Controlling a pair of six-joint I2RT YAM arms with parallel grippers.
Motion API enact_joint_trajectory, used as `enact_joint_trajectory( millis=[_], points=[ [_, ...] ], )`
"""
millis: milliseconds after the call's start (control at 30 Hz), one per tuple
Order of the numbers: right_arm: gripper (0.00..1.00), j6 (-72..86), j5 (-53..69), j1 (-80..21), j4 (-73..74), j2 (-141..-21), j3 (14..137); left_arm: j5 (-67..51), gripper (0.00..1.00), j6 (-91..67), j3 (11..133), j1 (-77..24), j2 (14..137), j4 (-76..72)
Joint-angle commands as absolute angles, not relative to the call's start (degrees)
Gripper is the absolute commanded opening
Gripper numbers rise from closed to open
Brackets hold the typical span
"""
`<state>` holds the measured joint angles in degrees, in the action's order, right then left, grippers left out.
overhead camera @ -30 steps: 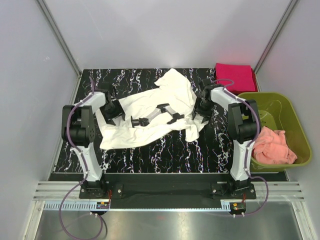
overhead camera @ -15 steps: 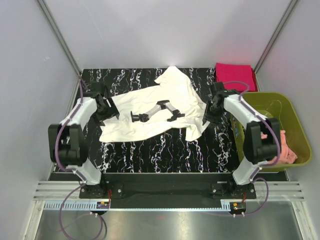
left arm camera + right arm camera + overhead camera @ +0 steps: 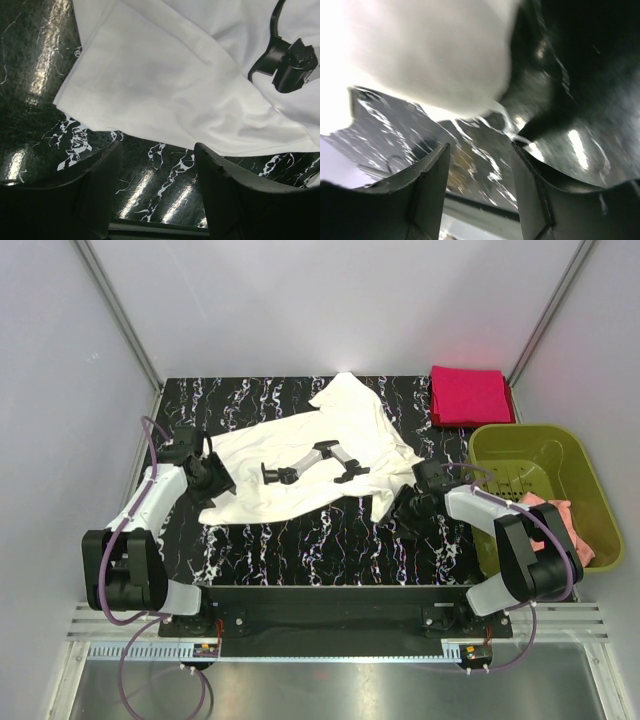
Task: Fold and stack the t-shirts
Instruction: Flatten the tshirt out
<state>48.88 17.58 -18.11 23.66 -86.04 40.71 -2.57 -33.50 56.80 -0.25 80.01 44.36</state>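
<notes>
Black marbled counter (image 3: 330, 535) carries the work. At its left side the left hand (image 3: 156, 152) hangs raised, just off a near corner of the cream-white t-shirt (image 3: 262, 452). Its two fingers (image 3: 95, 190) are spread with only bare counter between them and nothing gripped. I judge it is placed there to take that corner for a fold. The shirt lies spread but rumpled across the middle of the counter, print side up. One part reaches toward the far edge and a sleeve droops toward the near right, so this piece looks not yet folded. Its black print (image 3: 312, 462) reads as a picture of a jointed mechanical arm. No letters, brand or label can be made out on it or anywhere else in view. Just beside the drooping sleeve the right hand (image 3: 480, 150) sits close to the counter, likewise parted and empty. In its blurred wrist view the white cloth lies beyond its tips, so it is probably poised to pick up the opposite edge. At the far right corner the magenta-red t-shirt (image 3: 470, 395) rests as a neat folded square, likely the base of the stack. Beside the counter's right edge stands an olive-green bin (image 3: 530, 455) holding a crumpled pink cloth (image 3: 572, 530).
</notes>
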Motion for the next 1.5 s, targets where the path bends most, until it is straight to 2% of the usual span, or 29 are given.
enact_joint_trajectory(
  millis=[0,100,233,333,367,500,600,667,700,733,767,833,900,933,1000,1033,1067,1133,1233,1267,1367,1467],
  points=[
    [0.59,51.50,12.93,-18.19,12.07,-86.74,38.06,-5.36,0.64,-33.93,58.79,0.00,80.33,40.43],
    [0.57,51.86,11.34,-18.19,8.89,-90.51,38.49,-5.10,0.64,-33.31,60.29,-0.09,80.86,41.66],
    [0.45,51.95,6.07,-17.93,12.47,-95.35,42.18,-4.66,0.65,-33.05,59.77,0.00,79.46,42.10],
    [0.21,49.85,4.05,-17.58,18.53,-96.33,45.43,-4.40,0.65,-32.52,59.85,0.00,78.84,43.06],
    [0.00,49.31,1.43,-17.58,21.68,-95.98,46.57,-4.13,0.65,-32.26,59.94,0.00,78.66,43.41],
    [0.00,44.66,-7.28,-16.44,42.65,-91.08,51.06,-3.43,0.65,-31.38,60.82,0.00,77.61,44.56],
    [0.01,42.19,-11.16,-14.77,51.12,-85.81,50.89,-1.76,0.65,-30.85,61.17,-0.09,76.65,45.87],
    [0.24,41.66,-10.38,-14.59,52.38,-82.98,50.28,-0.27,0.65,-30.50,61.35,-0.09,76.20,46.84],
    [0.50,41.83,-9.94,-14.59,53.69,-81.14,50.53,-0.09,0.65,-30.41,61.52,-0.09,75.94,47.11],
    [0.56,42.01,-9.50,-14.59,54.31,-80.34,50.71,-0.17,0.65,-30.32,61.61,0.00,75.94,47.72],
    [0.58,41.75,-8.19,-14.59,54.49,-78.85,50.89,1.39,0.65,-30.15,61.79,-0.09,75.85,47.72],
    [0.58,42.27,-7.82,-14.50,55.37,-77.53,50.63,1.49,0.65,-30.15,61.87,0.00,75.59,47.90],
    [0.51,44.98,-7.38,-14.33,55.29,-75.33,48.79,1.15,0.65,-30.23,61.53,-0.09,75.24,47.73],
    [0.38,46.13,-6.43,-14.15,55.02,-74.45,47.74,0.79,0.65,-30.41,61.44,-0.09,75.15,47.64],
    [0.25,47.63,-4.23,-13.97,51.36,-72.16,44.41,0.35,0.65,-30.50,61.35,-0.09,75.15,47.64],
    [0.15,48.77,-1.26,-13.97,49.76,-71.81,43.43,0.35,0.64,-30.50,61.35,-0.09,75.15,47.64],
    [0.13,49.13,-0.27,-13.97,47.66,-71.72,42.55,0.35,0.64,-30.41,61.26,-0.09,74.97,47.46],
    [0.13,51.41,3.33,-13.97,42.47,-72.16,40.35,0.35,0.65,-30.32,61.08,-0.09,74.80,47.29],
    [0.34,52.82,3.60,-13.97,38.33,-74.79,38.67,0.35,0.64,-30.32,60.73,0.00,74.88,47.20],
    [0.38,52.82,3.69,-13.97,37.19,-76.54,38.58,0.35,0.64,-30.32,60.82,-0.09,74.97,47.11],
    [0.46,53.44,3.96,-13.97,34.81,-78.39,37.97,0.35,0.64,-30.24,60.38,0.00,74.53,46.93],
    [0.47,53.61,2.03,-13.97,35.32,-80.06,38.40,0.35,0.65,-30.32,60.21,-0.09,74.27,47.11]
  ],
)
